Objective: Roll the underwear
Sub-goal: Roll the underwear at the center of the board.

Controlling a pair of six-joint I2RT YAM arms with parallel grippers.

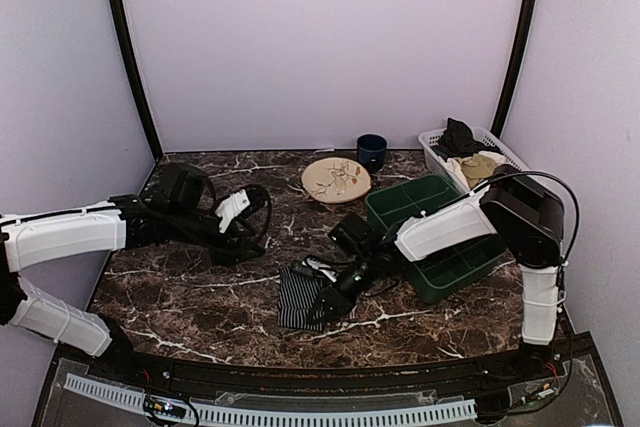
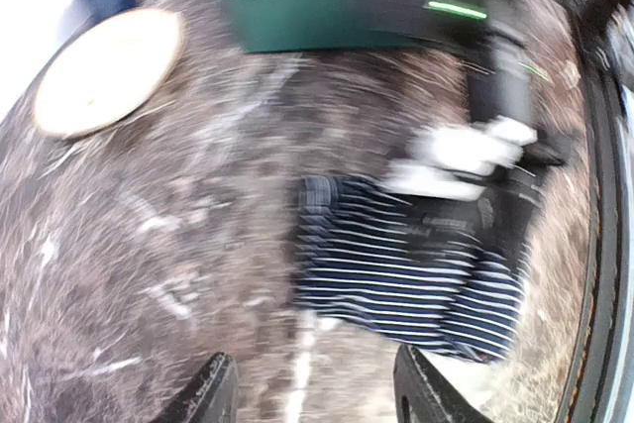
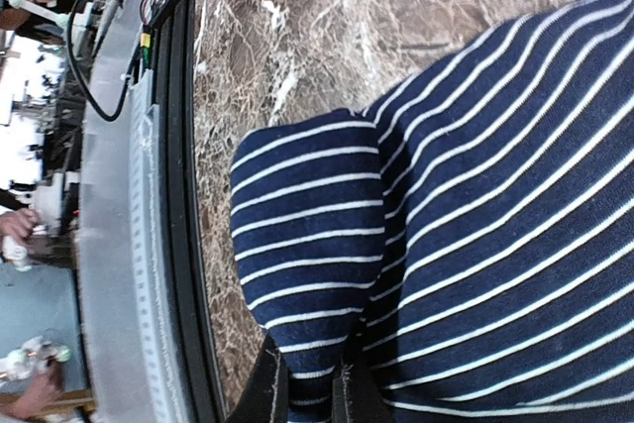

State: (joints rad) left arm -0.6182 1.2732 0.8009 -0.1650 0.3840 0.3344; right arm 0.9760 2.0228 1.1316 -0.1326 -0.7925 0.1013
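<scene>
The underwear (image 1: 298, 297), dark navy with thin white stripes, lies bunched on the marble table near the front middle. My right gripper (image 1: 328, 304) is down on its right edge. In the right wrist view, the fingers (image 3: 267, 393) are shut on a raised fold of the underwear (image 3: 475, 195). My left gripper (image 1: 250, 232) hangs over the table to the left, apart from the cloth. The blurred left wrist view shows that gripper (image 2: 315, 398) open, nothing between its fingers (image 2: 208, 398), with the underwear (image 2: 396, 264) ahead and the right arm on top of it.
A cream plate (image 1: 335, 179) and a blue cup (image 1: 371, 150) stand at the back middle. A green bin (image 1: 385, 209) sits just behind the right arm. At the back right, a white basket (image 1: 432, 137) holds dark and tan clothes. The table's front edge (image 3: 188, 245) runs close to the underwear.
</scene>
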